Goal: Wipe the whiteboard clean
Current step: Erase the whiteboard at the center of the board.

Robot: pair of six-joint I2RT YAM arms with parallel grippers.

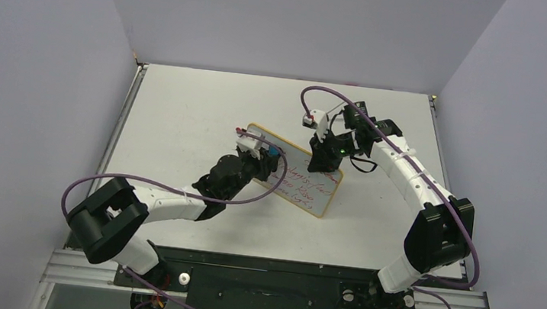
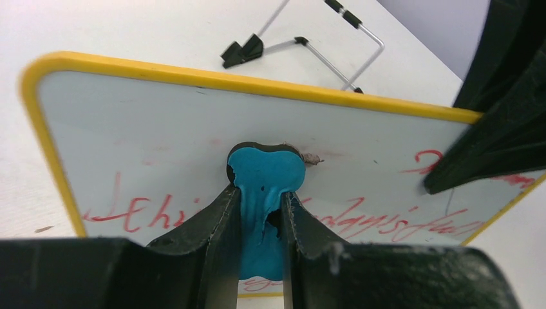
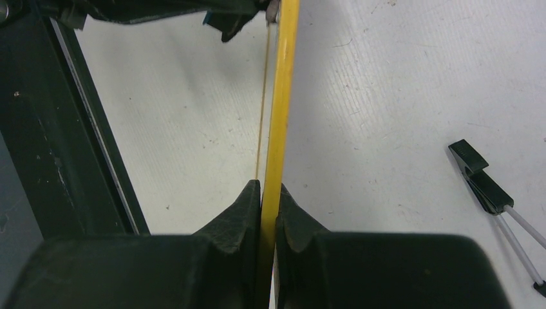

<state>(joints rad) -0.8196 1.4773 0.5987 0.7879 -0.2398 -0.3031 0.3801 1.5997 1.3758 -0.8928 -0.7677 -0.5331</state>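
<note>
whiteboard (image 1: 311, 188): mid-table, red handwriting unreadable | right gripper (image 3: 269, 193): jaws pinched tight on its yellow far edge | left gripper (image 2: 261, 201): jaws narrowly clamping blue eraser (image 2: 265, 172) against board face

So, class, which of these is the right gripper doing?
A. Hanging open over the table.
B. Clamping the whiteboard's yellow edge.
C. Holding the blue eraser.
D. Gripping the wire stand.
B: in the right wrist view the right gripper is shut on the yellow edge of the whiteboard; the blue eraser sits in the left gripper instead.
</note>
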